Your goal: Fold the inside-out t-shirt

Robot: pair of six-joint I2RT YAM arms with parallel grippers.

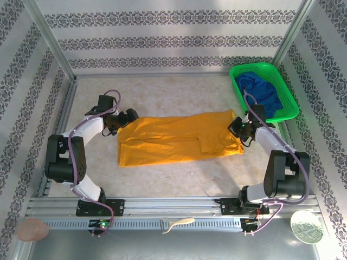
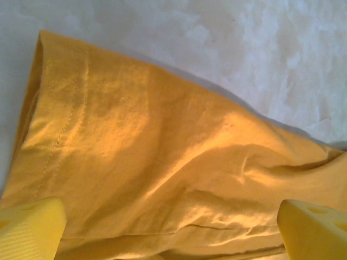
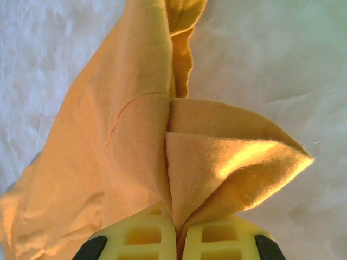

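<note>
The inside-out t-shirt (image 1: 176,138), plain orange-yellow, lies stretched left to right across the middle of the table. My left gripper (image 1: 123,122) is at its upper left corner, open; its two yellow fingertips (image 2: 30,227) stand wide apart over the wrinkled cloth (image 2: 162,162). At the shirt's right end my right gripper (image 1: 239,130) is shut on a hemmed fold of the t-shirt (image 3: 217,162), the cloth pinched between its yellow fingers (image 3: 135,238).
A green basket (image 1: 290,108) with a dark blue garment (image 1: 264,92) stands at the back right, close behind the right arm. Metal frame rails run along the left side and the front edge. A pale tool (image 1: 176,223) lies on the front rail.
</note>
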